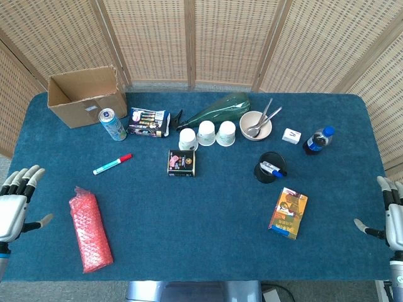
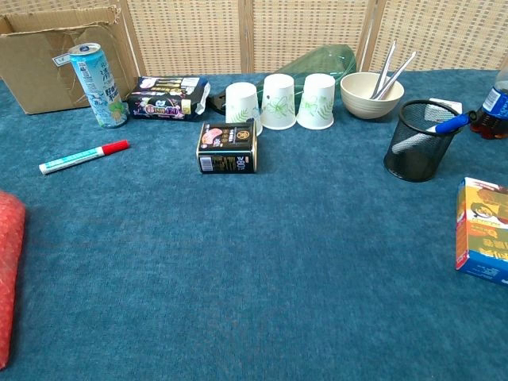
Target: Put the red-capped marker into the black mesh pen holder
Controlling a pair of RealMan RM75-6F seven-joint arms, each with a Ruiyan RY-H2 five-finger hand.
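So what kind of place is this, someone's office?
More likely a staged test area than an office: woven screens fence off a blue-covered table, and unrelated items such as paper cups, a drink can and a cardboard box are spread across it.

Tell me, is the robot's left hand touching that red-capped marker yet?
Apart. The head view shows the left hand at the table's edge, with bare blue cloth between it and the red-capped marker.
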